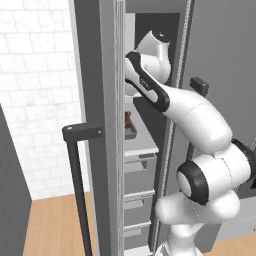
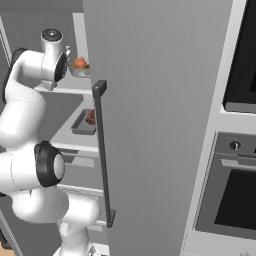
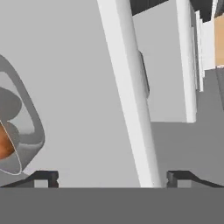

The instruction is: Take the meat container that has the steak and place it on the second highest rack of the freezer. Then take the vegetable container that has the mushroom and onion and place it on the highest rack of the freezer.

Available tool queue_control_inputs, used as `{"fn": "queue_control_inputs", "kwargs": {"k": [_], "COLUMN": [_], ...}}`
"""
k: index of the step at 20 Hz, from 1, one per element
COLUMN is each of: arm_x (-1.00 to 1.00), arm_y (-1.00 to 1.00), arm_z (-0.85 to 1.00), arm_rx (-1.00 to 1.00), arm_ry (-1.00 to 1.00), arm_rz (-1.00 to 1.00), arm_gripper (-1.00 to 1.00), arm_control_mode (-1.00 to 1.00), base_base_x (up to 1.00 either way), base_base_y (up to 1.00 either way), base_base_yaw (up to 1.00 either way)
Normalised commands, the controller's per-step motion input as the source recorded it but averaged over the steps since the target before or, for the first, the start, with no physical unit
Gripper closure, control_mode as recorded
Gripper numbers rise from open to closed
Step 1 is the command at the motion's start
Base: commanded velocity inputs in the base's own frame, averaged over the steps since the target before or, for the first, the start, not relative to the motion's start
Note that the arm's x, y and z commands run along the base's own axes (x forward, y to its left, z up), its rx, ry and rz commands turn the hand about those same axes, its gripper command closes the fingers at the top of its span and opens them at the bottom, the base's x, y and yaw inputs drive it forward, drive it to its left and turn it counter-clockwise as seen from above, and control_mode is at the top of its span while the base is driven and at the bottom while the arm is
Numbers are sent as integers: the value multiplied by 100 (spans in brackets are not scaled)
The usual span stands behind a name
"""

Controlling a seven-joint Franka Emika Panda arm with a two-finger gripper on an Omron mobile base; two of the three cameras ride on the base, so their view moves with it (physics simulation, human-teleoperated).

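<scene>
Gripper (image 3: 111, 177) spread, holding nothing — the vegetable container (image 3: 19, 131) with the onion (image 3: 4, 144) lies at nine o'clock.

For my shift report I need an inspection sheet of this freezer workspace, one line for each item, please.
Surface: upper white shelf and lower white shelf inside the open freezer.
Job's things: vegetable container with the onion on the upper shelf; meat tray with the steak on the lower shelf.
Clutter: nothing seen.
Grippers: gripper open, holding nothing, container beside it.
Cables: nothing seen.
Surroundings: grey drawers below; oven to the right; white tiled wall; wooden floor.
</scene>
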Motion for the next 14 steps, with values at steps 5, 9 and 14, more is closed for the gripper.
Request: {"fn": "queue_control_inputs", "kwargs": {"k": [5,9,14], "arm_x": [-100,-100,-100], "arm_y": [-18,-54,-62], "arm_z": [-39,28,47], "arm_rx": [0,-1,-25], "arm_ry": [-7,-1,-2], "arm_rz": [8,26,60], "arm_gripper": [-100,-100,-100], "arm_control_mode": [-100,-100,-100], "base_base_x": [0,0,0], "base_base_y": [0,0,0], "base_base_yaw": [0,0,0]}}
